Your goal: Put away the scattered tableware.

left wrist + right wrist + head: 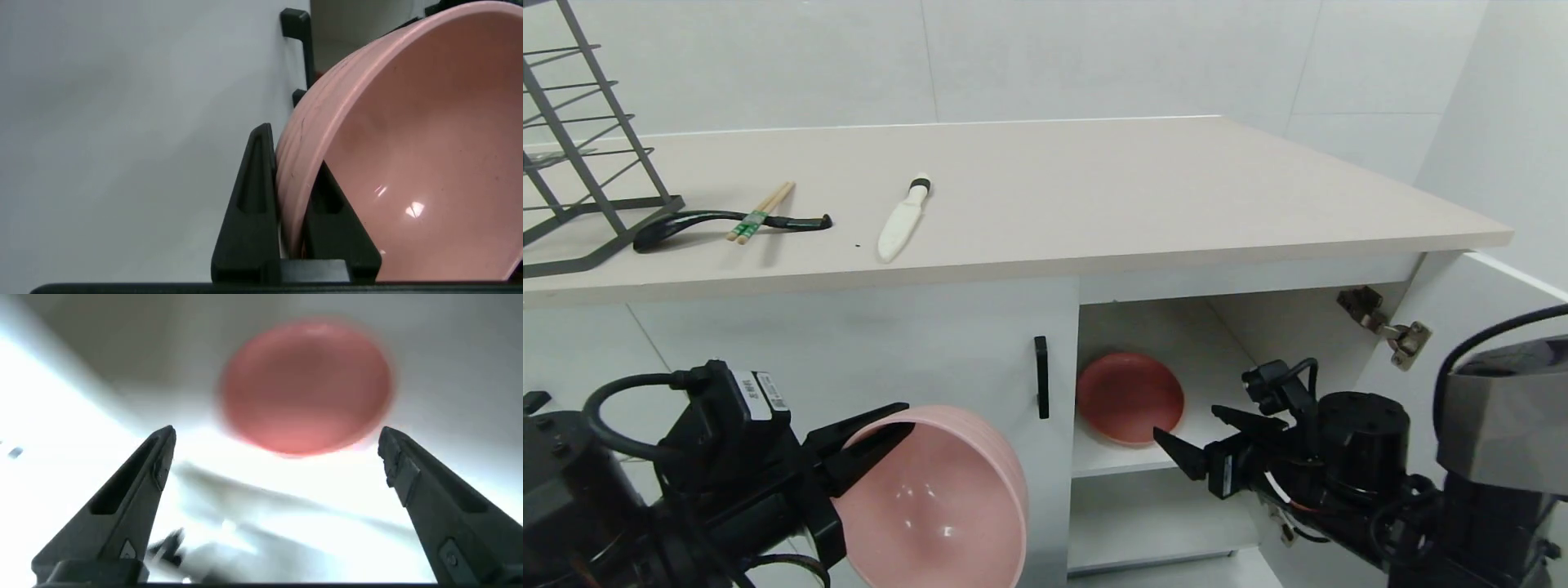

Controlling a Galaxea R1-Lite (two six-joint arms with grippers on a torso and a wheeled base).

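**Beside the open cupboard: pink bowl pinched by its rim**

Just outside the open cupboard (pixel 1241 343), in front of the shut door next to it, the left gripper (pixel 907 416) is clamped on the rim of a pink bowl (pixel 947 506). One finger sits outside the wall and one inside. The bowl is deep and round, glossy within and faintly ribbed outside. It looks like light plastic or melamine: stiff and unlikely to shatter, but slick, so a rim pinch may let it swing. The thick rim seems the soundest place to hold it.

Inside the cupboard, a shallow red plate (pixel 1129 398) sits on the upper shelf. The right gripper (pixel 1188 425) hangs at the cupboard's mouth, jaws spread wide, holding nothing.

On the counter (pixel 1094 196) above the cupboard lie wooden chopsticks (pixel 760 212), a black ladle (pixel 686 229) and a white knife-like tool (pixel 903 220).
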